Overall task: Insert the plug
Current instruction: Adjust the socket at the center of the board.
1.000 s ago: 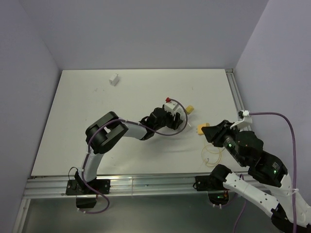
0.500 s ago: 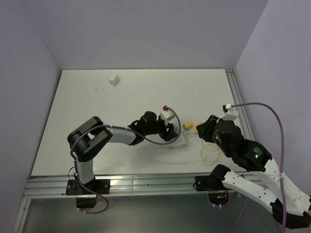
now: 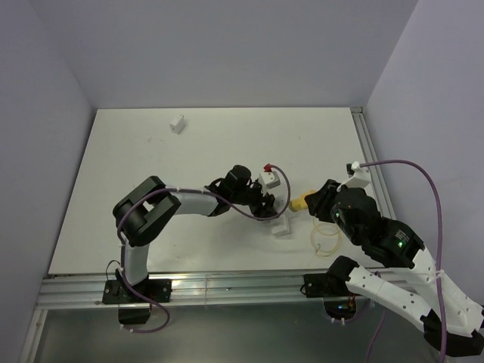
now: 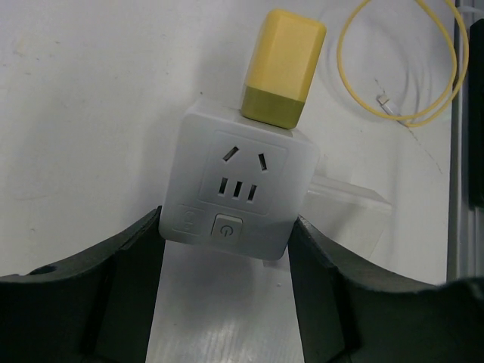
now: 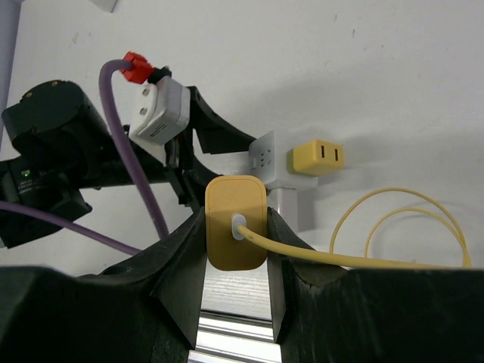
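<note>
My left gripper (image 4: 227, 236) is shut on a white socket cube (image 4: 240, 185), its holes and power button facing the camera. The cube has a white adapter plugged into its side. A yellow adapter (image 4: 281, 69) is plugged into the cube's far side; it also shows in the right wrist view (image 5: 318, 156), beside the cube (image 5: 265, 157). My right gripper (image 5: 236, 227) is shut on a yellow plug (image 5: 236, 246) with a yellow cable, held close in front of the cube. In the top view the left gripper (image 3: 268, 208) and right gripper (image 3: 311, 204) face each other across the cube (image 3: 281, 226).
The yellow cable lies coiled (image 3: 327, 240) on the table by the right arm. A small white object (image 3: 178, 123) lies at the far left of the table. A metal rail (image 3: 370, 151) runs along the table's right edge. The left arm's purple cable (image 5: 136, 189) hangs near the cube.
The left gripper has carried the socket cube nearer. The right gripper has stayed nearly in place with the plug and now faces the cube.
</note>
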Controlling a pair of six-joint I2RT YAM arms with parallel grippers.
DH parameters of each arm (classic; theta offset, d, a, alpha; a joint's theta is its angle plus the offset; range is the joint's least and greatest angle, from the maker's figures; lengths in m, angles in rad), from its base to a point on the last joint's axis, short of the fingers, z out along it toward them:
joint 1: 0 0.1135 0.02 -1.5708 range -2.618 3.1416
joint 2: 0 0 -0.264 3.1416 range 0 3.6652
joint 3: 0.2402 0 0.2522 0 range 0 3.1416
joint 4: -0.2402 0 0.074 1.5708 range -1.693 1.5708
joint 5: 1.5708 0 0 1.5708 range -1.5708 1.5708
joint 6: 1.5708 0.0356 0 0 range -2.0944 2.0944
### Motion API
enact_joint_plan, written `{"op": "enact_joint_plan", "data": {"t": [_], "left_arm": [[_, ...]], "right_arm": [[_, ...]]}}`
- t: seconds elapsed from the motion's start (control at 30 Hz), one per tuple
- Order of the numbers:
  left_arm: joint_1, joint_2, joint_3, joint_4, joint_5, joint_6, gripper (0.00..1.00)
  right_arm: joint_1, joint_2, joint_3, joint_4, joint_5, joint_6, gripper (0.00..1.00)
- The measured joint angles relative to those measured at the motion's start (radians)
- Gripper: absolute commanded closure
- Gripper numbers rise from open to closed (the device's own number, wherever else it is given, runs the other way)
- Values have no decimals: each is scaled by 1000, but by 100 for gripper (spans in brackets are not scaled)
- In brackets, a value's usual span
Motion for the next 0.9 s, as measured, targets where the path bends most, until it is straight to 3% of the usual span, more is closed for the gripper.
{"op": "enact_joint_plan", "data": {"t": [0.13,0.5,0.57,0.7,0.77,0.9], "left_arm": [[11,19,46,-44,-2,5,66],[93,19,46,-53,13,-29,53],[109,19,46,-53,15,-34,36],[117,27,46,-53,15,-44,29],[115,29,46,-53,16,-47,16],[114,29,47,-47,23,-56,9]], "right_arm": [[0,-4,-1,9,-8,0,100],[0,-10,-2,28,-27,-14,100],[0,-10,-2,28,-29,-18,100],[0,-10,-2,29,-33,-19,100],[0,-10,-2,29,-35,-19,100],[0,-10,-2,29,-40,-22,100]]}}
